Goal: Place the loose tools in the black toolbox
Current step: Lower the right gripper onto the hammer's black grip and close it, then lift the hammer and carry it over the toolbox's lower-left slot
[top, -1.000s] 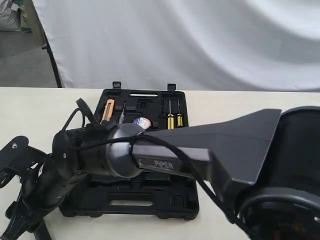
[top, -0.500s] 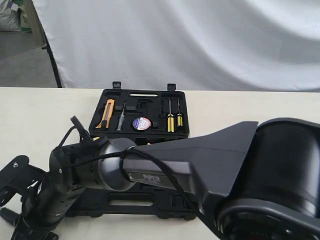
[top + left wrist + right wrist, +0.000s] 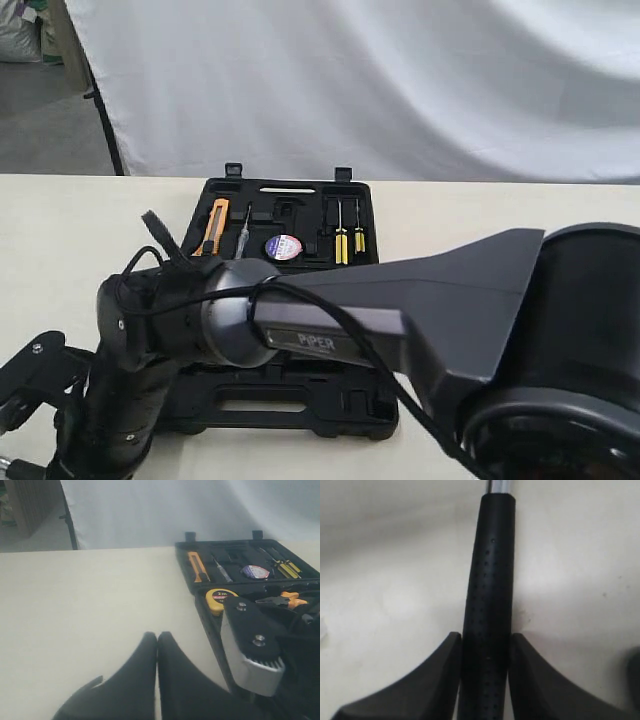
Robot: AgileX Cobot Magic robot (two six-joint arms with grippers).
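Squarely between the right gripper [image 3: 486, 639] jaws, touching both: black hammer handle [image 3: 489, 570]

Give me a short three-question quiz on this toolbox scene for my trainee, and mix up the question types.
1. True or false: the left gripper stands wide open.
2. What is the right gripper closed on? A) a black dotted-grip hammer handle B) a yellow tape measure C) an orange utility knife
3. Fill in: the small dark tape roll with a red-white-blue label lies in the open black plastic ____.
Key: 1 false, its fingers touch. 2 A. 3 toolbox.
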